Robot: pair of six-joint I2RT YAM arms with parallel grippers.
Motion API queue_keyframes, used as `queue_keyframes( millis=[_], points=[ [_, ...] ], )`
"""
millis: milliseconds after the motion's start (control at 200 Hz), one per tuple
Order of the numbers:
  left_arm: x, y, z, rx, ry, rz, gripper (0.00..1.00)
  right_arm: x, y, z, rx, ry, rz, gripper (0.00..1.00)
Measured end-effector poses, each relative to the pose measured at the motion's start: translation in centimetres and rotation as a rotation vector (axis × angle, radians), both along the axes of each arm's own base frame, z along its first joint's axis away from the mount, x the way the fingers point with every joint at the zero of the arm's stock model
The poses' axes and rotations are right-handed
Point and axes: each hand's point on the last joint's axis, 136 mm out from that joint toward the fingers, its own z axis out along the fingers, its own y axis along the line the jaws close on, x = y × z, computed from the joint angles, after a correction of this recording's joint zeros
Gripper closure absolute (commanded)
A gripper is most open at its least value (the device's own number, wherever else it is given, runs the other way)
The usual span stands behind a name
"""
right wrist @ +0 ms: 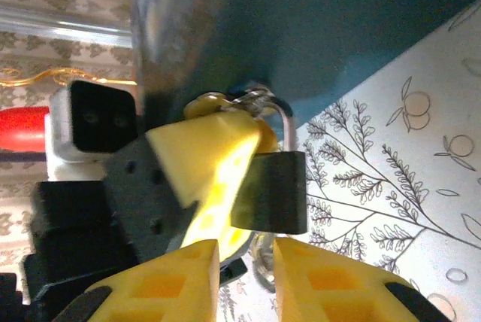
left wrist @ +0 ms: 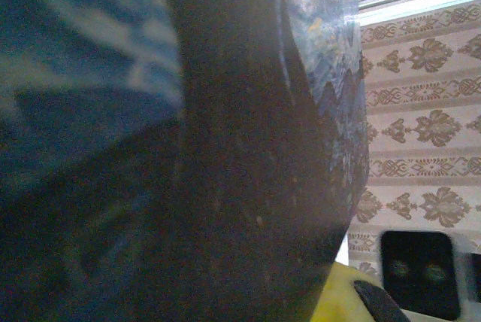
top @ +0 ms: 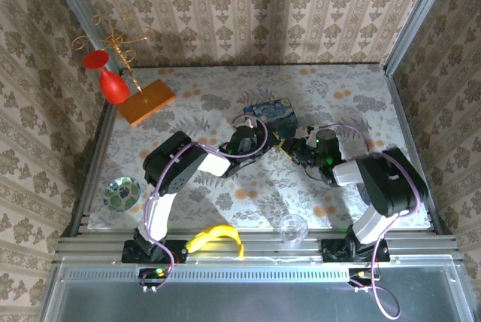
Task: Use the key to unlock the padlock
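The padlock (right wrist: pixel 270 190) sits at the near edge of the blue painted tin (right wrist: pixel 338 21), in the middle of the table (top: pixel 338 96), between the two hands. It is a small, squarish block of dark grey metal with a matt face and rounded corners. A thin silvery shackle (right wrist: pixel 286 128) leaves one end of the body and curves over toward blurred silvery metal at the tin's edge; whether the shackle is latched cannot be told. In the top view the arms converge on the tin from either side. The left hand (top: pixel 263 136) reaches in from the left. In the right wrist view one of its yellow fingers (right wrist: pixel 203 160) sits right at the padlock's side, with more yellow behind the body; whether this hand is clamped on the lock cannot be told. The right hand (right wrist: pixel 246 254) faces the padlock's underside, its two yellow fingers set a narrow gap apart. A blurred silvery piece (right wrist: pixel 261 260) lies in that gap; the fingers do not grip it.
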Motion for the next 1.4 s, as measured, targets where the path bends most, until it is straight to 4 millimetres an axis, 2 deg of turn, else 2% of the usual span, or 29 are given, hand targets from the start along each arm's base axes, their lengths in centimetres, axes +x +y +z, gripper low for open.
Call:
queue_keyframes(
  millis=[200, 290, 470, 570, 750, 1005, 1401],
  points=[
    [-0.1, 0.0, 0.0, 0.004, 0.004, -0.001, 1.0, -1.7, -1.2, 4.2, -0.274, -0.124, -0.009, 0.75],
    [-0.2, 0.0, 0.0, 0.006, 0.009, -0.001, 1.0, -2.5, -1.2, 5.0, -0.397, -0.149, 0.007, 0.75],
    [-0.3, 0.1, 0.0, 0.008, 0.031, 0.004, 1.0, -4.6, -0.4, 3.0, -0.67, -0.107, 0.099, 0.76],
    [-0.4, 0.2, 0.1, 0.009, 0.041, 0.006, 1.0, -4.8, 0.5, 2.4, -0.788, -0.096, 0.148, 0.75],
    [-0.4, 0.2, 0.1, 0.007, 0.055, 0.01, 1.0, -4.1, 1.3, 1.8, -0.919, -0.091, 0.188, 0.69],
    [-0.5, 0.3, 0.1, 0.011, 0.069, 0.013, 1.0, -3.2, 2.3, 0.7, -1.042, -0.079, 0.244, 0.7],
    [-0.6, 0.4, 0.1, 0.011, 0.082, 0.015, 1.0, -2.2, 2.9, 0.0, -1.172, -0.092, 0.292, 0.72]
  ],
)
